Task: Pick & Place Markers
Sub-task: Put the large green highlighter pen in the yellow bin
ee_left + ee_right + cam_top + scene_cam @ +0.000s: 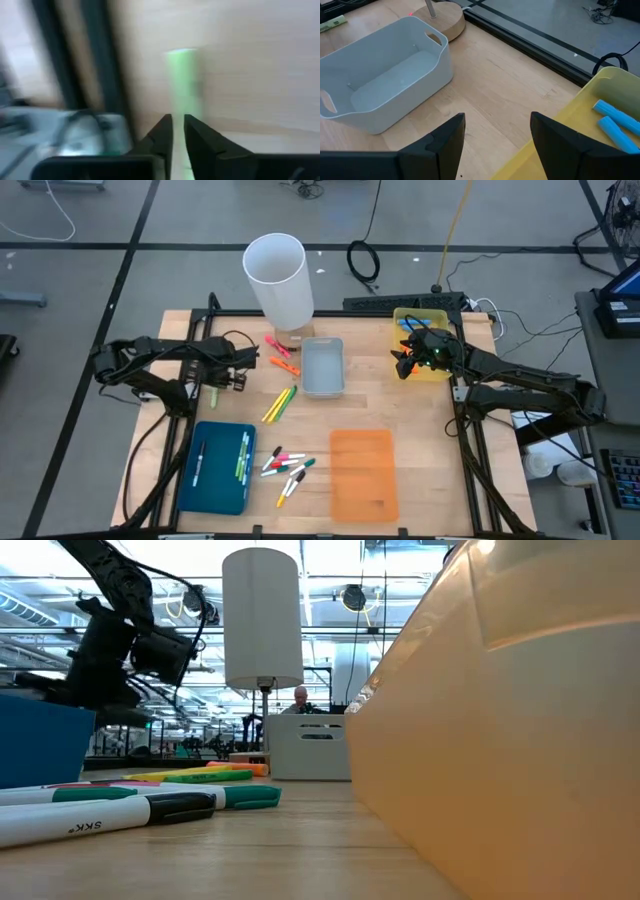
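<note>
left wrist view: blurred green marker [181, 80] between left gripper [178, 131] fingers.

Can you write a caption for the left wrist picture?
Left gripper shut on a green marker above the wooden table.

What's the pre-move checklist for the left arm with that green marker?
1. Left gripper shut on green marker: ok, it sits between the fingers.
2. Marker off the table: cannot tell, blurred.
3. Blue tray has bare floor for a drop: ok.
4. Right gripper out of the way: ok, open at the yellow bin, far side.
5. Loose markers beside the blue tray, clear of it: ok.
</note>
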